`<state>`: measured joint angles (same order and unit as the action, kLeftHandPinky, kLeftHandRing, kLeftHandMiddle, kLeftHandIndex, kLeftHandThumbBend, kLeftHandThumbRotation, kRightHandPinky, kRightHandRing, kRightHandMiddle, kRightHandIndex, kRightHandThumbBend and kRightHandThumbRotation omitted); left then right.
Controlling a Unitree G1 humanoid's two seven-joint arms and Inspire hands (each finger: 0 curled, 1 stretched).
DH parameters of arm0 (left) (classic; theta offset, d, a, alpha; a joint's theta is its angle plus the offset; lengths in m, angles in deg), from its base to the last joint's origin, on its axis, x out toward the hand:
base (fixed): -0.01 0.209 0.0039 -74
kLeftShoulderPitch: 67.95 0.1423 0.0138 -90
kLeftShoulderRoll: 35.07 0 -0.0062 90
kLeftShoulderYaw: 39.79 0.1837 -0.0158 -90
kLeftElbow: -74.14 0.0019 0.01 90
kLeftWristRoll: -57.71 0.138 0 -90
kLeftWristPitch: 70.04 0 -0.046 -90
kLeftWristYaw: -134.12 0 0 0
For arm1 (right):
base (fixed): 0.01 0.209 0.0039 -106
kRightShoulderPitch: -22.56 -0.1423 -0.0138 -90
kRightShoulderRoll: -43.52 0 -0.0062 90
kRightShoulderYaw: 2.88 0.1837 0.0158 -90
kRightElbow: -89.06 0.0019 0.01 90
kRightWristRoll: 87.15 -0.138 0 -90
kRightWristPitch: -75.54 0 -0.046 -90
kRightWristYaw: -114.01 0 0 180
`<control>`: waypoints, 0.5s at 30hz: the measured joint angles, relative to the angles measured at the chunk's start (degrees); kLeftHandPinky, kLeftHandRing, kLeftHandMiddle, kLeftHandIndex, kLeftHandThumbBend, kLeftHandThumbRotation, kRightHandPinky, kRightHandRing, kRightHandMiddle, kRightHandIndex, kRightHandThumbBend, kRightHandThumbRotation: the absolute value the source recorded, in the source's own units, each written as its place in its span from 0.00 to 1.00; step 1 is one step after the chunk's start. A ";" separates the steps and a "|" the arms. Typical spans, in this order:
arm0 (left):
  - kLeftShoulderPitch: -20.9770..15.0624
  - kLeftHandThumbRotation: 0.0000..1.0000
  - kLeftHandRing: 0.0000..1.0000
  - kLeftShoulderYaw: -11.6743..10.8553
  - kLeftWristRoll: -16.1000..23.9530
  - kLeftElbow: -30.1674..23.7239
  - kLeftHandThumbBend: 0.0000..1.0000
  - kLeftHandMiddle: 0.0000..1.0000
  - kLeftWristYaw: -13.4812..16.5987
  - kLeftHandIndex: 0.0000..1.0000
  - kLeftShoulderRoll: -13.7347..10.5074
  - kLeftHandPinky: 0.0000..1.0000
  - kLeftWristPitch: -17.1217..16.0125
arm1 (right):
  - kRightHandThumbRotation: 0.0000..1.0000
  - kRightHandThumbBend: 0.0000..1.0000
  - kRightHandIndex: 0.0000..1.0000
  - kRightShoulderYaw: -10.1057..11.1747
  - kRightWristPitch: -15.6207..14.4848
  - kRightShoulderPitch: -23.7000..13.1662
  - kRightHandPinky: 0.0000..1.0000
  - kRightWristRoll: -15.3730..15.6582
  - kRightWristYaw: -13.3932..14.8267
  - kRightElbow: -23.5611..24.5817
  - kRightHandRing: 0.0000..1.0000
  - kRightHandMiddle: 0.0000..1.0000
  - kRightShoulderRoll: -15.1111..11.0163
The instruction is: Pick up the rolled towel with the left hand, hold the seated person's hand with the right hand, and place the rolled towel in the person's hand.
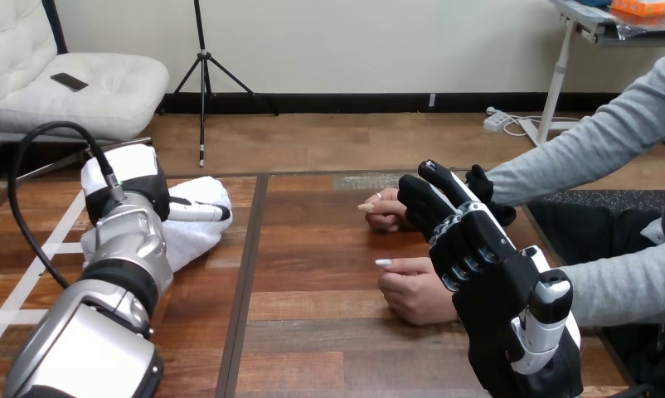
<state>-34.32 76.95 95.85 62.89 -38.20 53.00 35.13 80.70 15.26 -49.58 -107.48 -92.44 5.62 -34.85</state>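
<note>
The white rolled towel (198, 228) lies on the table at the left. My left hand (128, 178) rests on top of it, with one finger (203, 213) straight across the cloth, which bulges above and below it. My right hand (478, 257) reaches up from the lower right, open with its fingers (429, 195) nearly straight. It stands in front of the wrist of the person's farther hand (382, 213), which rests on the table; whether they touch is hidden. The person's nearer hand (412, 290) lies loosely curled on the table, just left of my right palm.
A dark seam (248, 282) runs down the wooden table between the towel and the person's hands. White tape stripes (39, 257) cross the table at the far left. The person's grey-sleeved forearms (578, 149) come in from the right edge.
</note>
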 measured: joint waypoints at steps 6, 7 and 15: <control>0.01 0.64 1.00 -0.10 0.01 0.02 0.96 1.00 -0.03 1.00 0.47 1.00 0.32 | 1.00 1.00 0.91 0.00 0.01 0.00 1.00 0.03 0.05 0.02 0.93 0.89 0.00; 0.01 0.64 1.00 -0.15 0.00 0.02 0.96 1.00 -0.03 1.00 0.55 1.00 0.35 | 1.00 1.00 0.91 0.00 0.01 0.00 0.99 0.04 0.06 0.02 0.93 0.89 0.00; 0.01 0.67 1.00 -0.04 0.28 0.02 0.96 1.00 -1.09 1.00 1.01 1.00 0.93 | 1.00 1.00 0.91 0.06 0.29 0.15 0.97 0.18 0.22 0.34 0.92 0.89 -0.01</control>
<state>-34.31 76.91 96.12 62.91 -39.29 54.01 36.07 80.76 15.56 -49.44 -107.30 -92.22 5.96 -34.86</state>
